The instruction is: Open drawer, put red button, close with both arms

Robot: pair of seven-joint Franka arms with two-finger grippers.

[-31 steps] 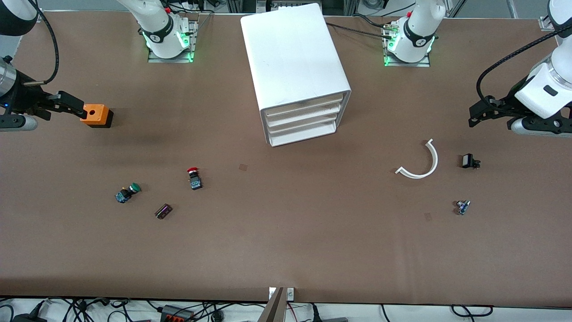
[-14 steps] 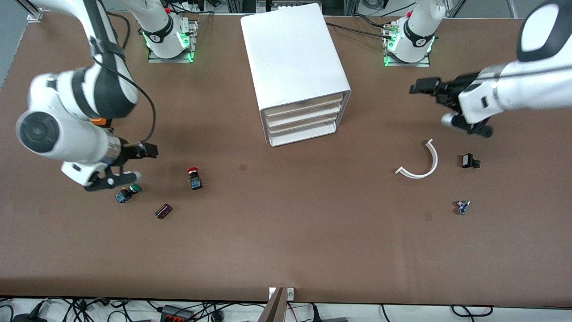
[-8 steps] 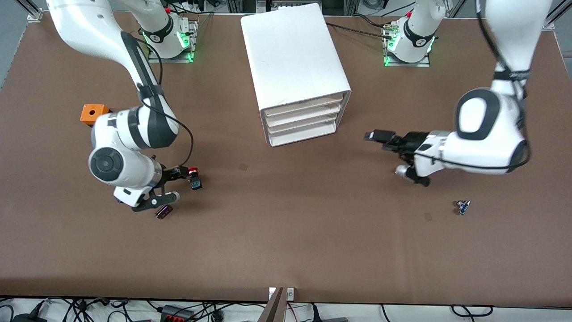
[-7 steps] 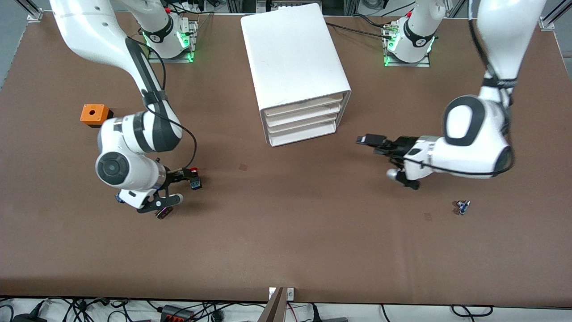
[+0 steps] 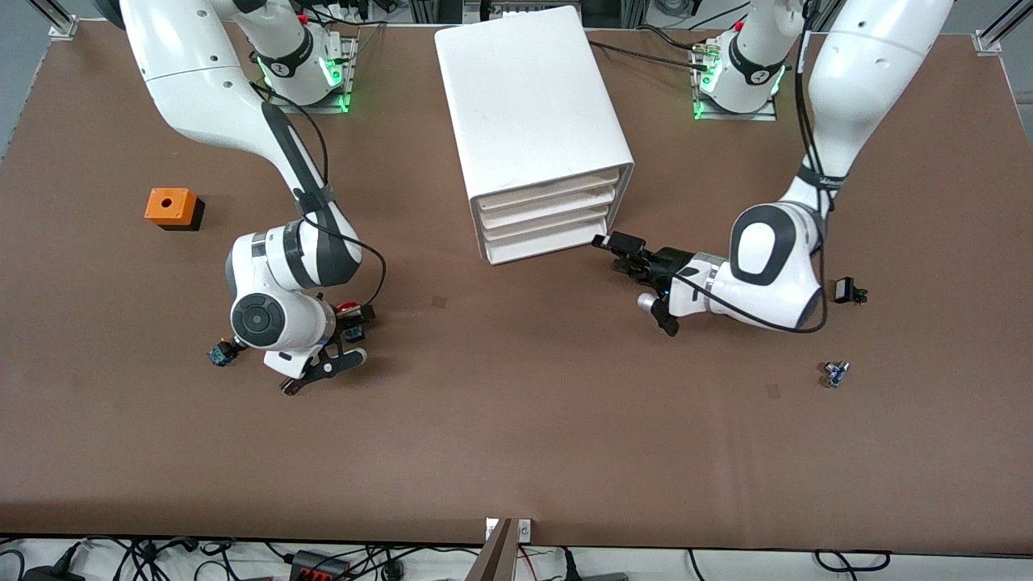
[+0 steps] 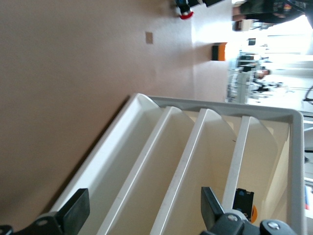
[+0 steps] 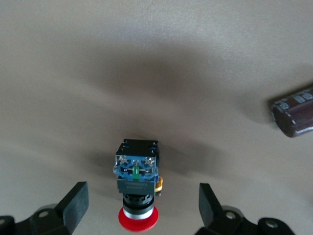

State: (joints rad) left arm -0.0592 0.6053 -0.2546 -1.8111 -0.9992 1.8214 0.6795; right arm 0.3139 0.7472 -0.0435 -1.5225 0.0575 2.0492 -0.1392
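Right wrist view: right end effector (image 7: 139, 208) spread wide around the red button (image 7: 137, 183), not touching; left end effector (image 6: 142, 215) gapes before the drawer cabinet (image 6: 205, 161).

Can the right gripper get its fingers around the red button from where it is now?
Probably yes. The right gripper hangs open over the red button, which lies between its spread fingers. Nothing stands between them; the dark cylinder lies apart.
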